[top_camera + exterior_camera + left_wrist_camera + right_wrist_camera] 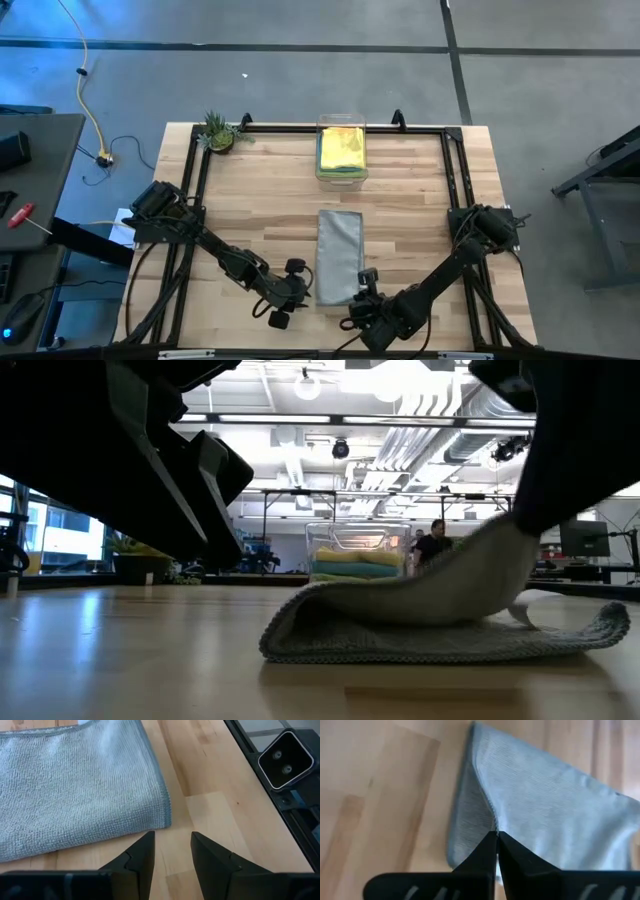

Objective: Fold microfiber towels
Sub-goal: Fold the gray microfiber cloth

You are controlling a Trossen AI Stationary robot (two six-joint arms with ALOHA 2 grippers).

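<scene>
My right claw (497, 836) pinches the grey towel's (339, 255) near right corner, lifting it off the worktop (420, 200). My left claw (172, 851) waits open beside its near left corner.

Grey towel (440, 630) lies on the table (130, 660) at five o'clock — one edge lifted toward two o'clock. Bin (358, 555) of folded towels behind, near centre; a person (434, 546) beyond.

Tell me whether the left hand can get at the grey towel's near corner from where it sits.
Probably yes: the left hand is open just short of the grey towel, with only bare table between them.
</scene>
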